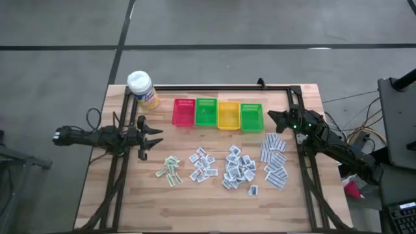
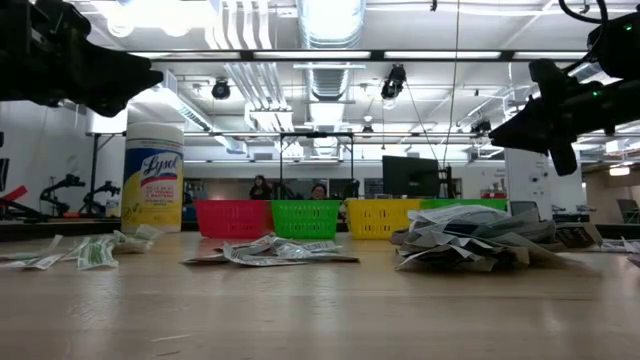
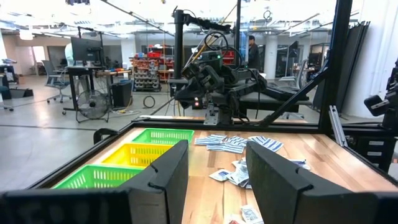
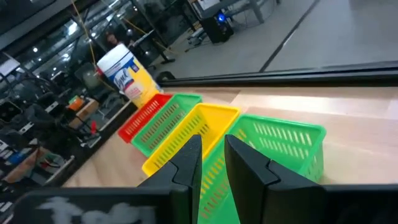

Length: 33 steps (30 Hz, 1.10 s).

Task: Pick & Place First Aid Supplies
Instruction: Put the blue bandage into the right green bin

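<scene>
The first aid supplies, small white packets, lie flat on the wooden table in several loose piles (image 1: 170, 170), (image 1: 203, 164), (image 1: 239, 169), (image 1: 274, 159); no gripper touches them. My left gripper (image 1: 158, 137) hangs above the table's left side, left of the piles. In the left wrist view it (image 3: 217, 149) is open with nothing between its fingers. My right gripper (image 1: 272, 117) hovers at the right, beside the rightmost green basket (image 1: 251, 117). Its fingers (image 4: 212, 140) stand a narrow gap apart and hold nothing.
A row of baskets stands at the far side: red (image 1: 184, 112), green (image 1: 206, 112), yellow (image 1: 228, 115) and the second green one. A yellow bottle with a white cap (image 1: 143, 89) stands at the far left corner. A black frame (image 1: 214, 87) borders the table.
</scene>
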Motion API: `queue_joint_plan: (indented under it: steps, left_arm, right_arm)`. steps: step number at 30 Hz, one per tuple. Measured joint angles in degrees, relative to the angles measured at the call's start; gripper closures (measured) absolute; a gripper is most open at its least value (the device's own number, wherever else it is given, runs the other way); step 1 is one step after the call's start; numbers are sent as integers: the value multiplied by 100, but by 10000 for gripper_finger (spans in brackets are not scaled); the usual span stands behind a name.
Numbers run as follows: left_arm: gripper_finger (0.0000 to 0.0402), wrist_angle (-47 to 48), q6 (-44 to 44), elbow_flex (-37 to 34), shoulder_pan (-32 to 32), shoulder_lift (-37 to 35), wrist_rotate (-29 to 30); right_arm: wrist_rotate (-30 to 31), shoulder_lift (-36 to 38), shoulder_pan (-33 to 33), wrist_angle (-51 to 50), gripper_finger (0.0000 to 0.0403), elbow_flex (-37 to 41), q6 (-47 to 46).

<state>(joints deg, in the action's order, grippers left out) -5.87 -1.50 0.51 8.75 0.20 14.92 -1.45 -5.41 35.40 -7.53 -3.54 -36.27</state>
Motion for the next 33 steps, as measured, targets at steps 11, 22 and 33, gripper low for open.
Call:
queue_joint_plan:
  steps: [11, 22, 33]
  left_arm:
    - [243, -7, -38, 1, 0, 0, 155]
    - [243, -9, -23, 0, 0, -1, 155]
    - [243, -9, -17, 2, 0, 1, 153]
  right_arm:
    - [-1069, -2, -2, 552, 335, 1, -383]
    - [-1952, -562, -4, -1289, 335, -1953, 387]
    - [-1947, -3040, -4, -5337, 335, -4326, 1014]
